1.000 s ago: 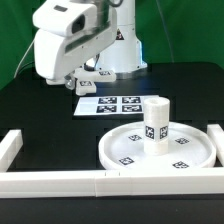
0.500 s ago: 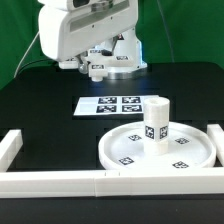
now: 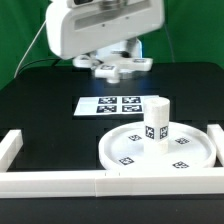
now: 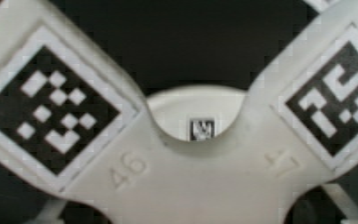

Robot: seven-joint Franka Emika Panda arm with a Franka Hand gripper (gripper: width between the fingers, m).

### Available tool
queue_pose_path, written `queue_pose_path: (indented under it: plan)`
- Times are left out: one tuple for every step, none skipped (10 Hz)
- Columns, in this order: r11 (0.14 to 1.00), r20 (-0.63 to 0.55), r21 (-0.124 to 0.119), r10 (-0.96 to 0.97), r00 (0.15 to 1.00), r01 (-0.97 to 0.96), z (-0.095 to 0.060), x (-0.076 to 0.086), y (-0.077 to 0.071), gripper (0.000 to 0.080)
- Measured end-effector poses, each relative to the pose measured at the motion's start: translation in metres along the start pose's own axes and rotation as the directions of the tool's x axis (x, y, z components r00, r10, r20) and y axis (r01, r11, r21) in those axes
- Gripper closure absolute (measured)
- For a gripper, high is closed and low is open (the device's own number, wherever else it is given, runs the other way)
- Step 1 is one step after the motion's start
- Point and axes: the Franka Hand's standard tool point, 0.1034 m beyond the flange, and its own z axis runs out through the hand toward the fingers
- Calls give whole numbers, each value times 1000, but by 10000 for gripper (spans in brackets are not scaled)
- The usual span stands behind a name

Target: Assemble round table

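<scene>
Gripper point(image 3: 109, 66) has carried the cross-shaped base point(image 4: 176, 165) toward the exterior view's right, jaws clamped on it; centre it squarely over the leg point(image 3: 157, 120) before lowering

The round disc point(image 3: 108, 146) lies close to the near edge of the worktop, toward the corner on the exterior view's right. The leg point(image 3: 156, 120) stands upright on the disc's hub. The rail frame point(image 3: 60, 182) runs along the near edge just before the disc and turns back at both near corners. The marker board point(image 3: 120, 104) lies flat behind the disc, about mid-worktop. The cross-shaped base point(image 3: 110, 68) is off the worktop in the gripper point(image 3: 104, 64).
</scene>
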Motion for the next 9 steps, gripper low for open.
queue_pose_path:
  plan:
    - [999, -7, 5, 35, 999, -35, -10, 16, 1, 348]
    - [999, -21, 13, 37, 999, -37, -13, 17, 7, 348]
    - [999, -17, 14, 40, 999, -40, -12, 15, 7, 348]
    - [999, -17, 14, 39, 999, -38, -12, 16, 7, 348]
    - [999, -16, 14, 40, 999, -39, -11, 15, 7, 348]
    - [999, -33, 2, 50, 998, -50, -10, 20, 7, 348]
    - [999, -62, -20, 44, 997, -46, -8, 29, 5, 348]
    - [999, -71, -28, 40, 997, -42, -6, 34, 4, 348]
    - [997, -77, -31, 72, 994, -74, -5, 42, 0, 348]
